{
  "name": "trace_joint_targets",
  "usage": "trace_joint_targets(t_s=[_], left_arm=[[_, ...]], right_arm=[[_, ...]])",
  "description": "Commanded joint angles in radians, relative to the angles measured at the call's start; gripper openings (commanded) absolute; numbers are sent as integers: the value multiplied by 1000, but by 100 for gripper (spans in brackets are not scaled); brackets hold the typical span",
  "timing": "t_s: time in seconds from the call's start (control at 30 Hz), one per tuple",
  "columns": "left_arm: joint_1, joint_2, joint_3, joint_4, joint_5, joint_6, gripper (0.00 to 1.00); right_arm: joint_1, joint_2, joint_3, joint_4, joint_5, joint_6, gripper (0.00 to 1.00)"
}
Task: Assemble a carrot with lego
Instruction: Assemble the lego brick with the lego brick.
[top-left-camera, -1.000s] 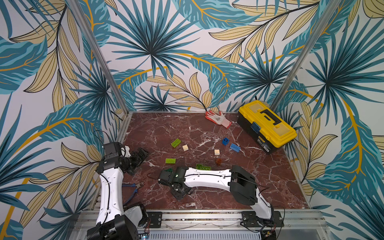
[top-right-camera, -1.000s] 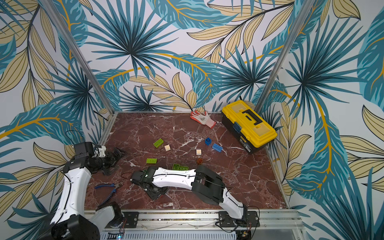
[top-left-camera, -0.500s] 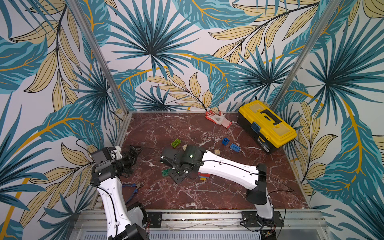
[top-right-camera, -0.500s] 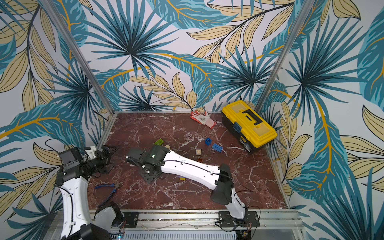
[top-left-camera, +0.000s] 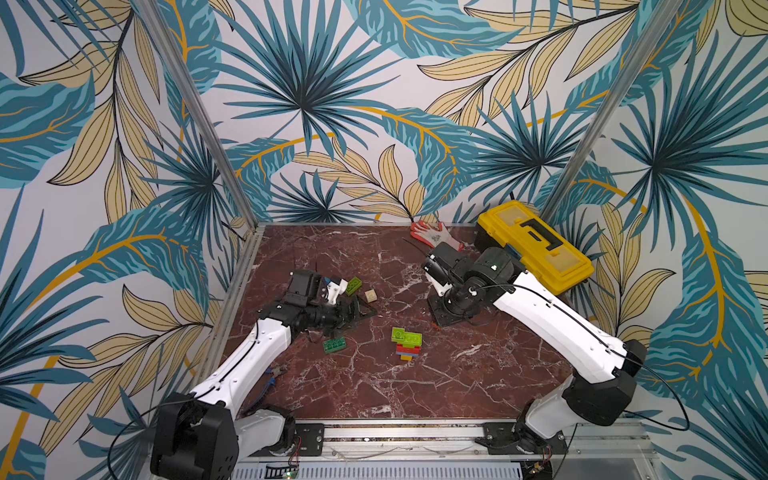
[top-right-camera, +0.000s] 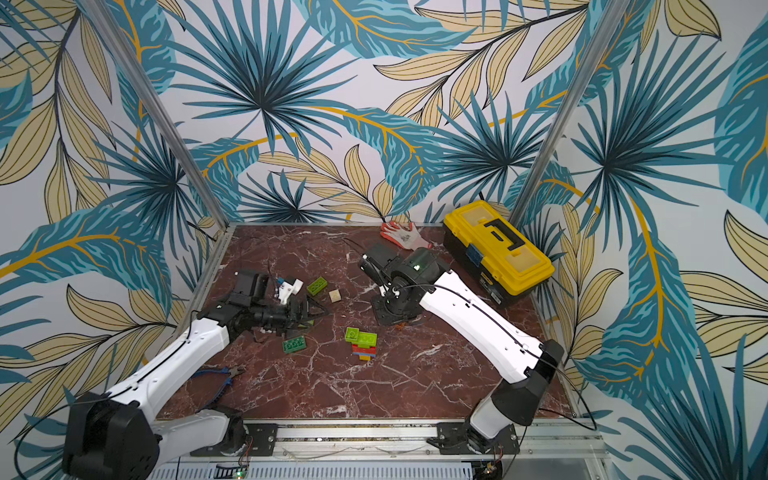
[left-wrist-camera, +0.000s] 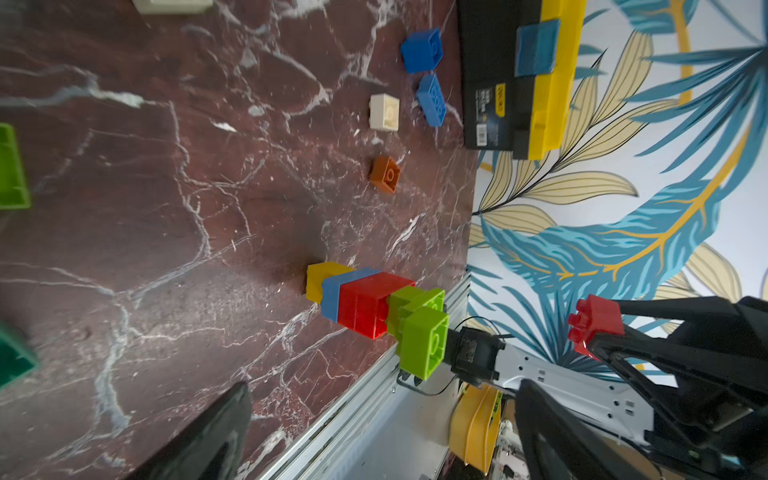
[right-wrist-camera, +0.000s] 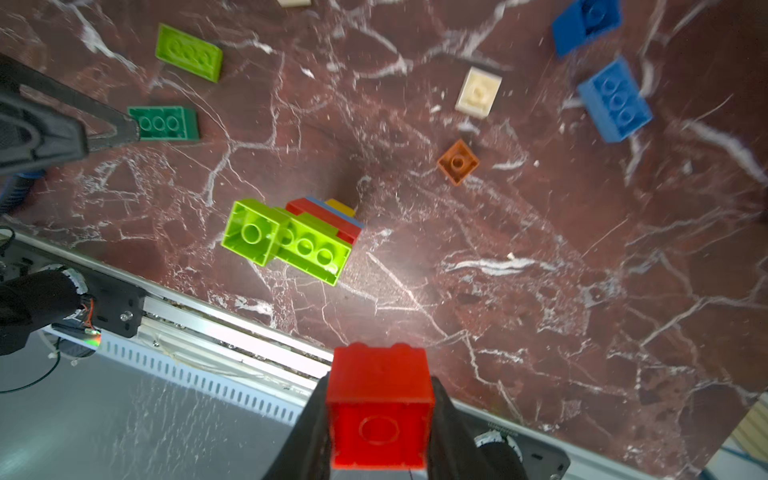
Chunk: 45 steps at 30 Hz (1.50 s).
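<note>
While the right hand (right-wrist-camera: 380, 399) is clenched on a red brick (right-wrist-camera: 378, 419), held clear above the surface (top-left-camera: 415, 390), the left hand (top-left-camera: 355, 311) stands released and empty near a dark green brick (top-left-camera: 334, 345). The stack (top-left-camera: 407, 345), yellow at its foot, then blue, red and lime green, stands mid-surface between both arms. Judged step: carrying the red brick to the stack. Recommended: square the brick to the studs, descend vertically, press lightly. The narrow foot and the overhanging lime brick suggest a tipping risk; bracing with the left hand is advised.
</note>
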Motion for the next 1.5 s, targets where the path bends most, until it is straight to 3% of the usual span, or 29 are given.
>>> trace_joint_targets(t_s=[0.0, 0.4, 0.7, 1.47], left_arm=[[-47, 31, -34, 94, -4, 32, 100], [-109, 133, -93, 356, 95, 13, 92], [-116, 143, -89, 360, 152, 58, 89], [-172, 198, -100, 356, 134, 84, 86]], right_arm=[[-46, 26, -72, 50, -104, 52, 30], [-94, 90, -177, 228, -250, 139, 30], [-94, 104, -214, 261, -264, 178, 30], [-83, 101, -257, 258, -247, 229, 28]])
